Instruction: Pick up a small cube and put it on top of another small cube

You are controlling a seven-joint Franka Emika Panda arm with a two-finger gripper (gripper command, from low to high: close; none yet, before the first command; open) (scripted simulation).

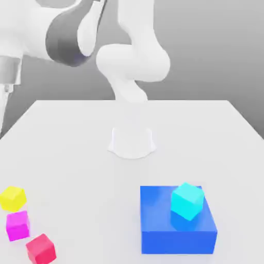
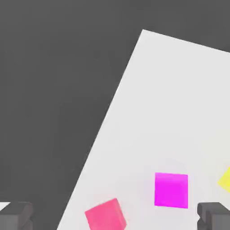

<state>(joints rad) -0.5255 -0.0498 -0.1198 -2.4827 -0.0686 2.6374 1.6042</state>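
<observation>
White table (image 1: 77, 149) — cyan cube (image 1: 187, 200) atop blue block (image 1: 175, 227); tool (image 2: 115, 218) open.

My white arm (image 1: 134, 62) with its grey joint, my dark grey fingertips (image 2: 17, 214), white table (image 1: 77, 149), plain yellow cube (image 1: 12, 198), magenta cube (image 1: 18, 225), pink-red cube (image 1: 40, 248), cyan cube (image 1: 187, 200), blue block (image 1: 178, 227)

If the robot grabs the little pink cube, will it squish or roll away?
Probably neither. The magenta cube has flat faces and sharp edges, so it looks stiff and should sit still rather than roll. It rests flat on the white table, apart from the red cube, so a push would likely slide it. Its smooth sides may be a bit slippery.
</observation>
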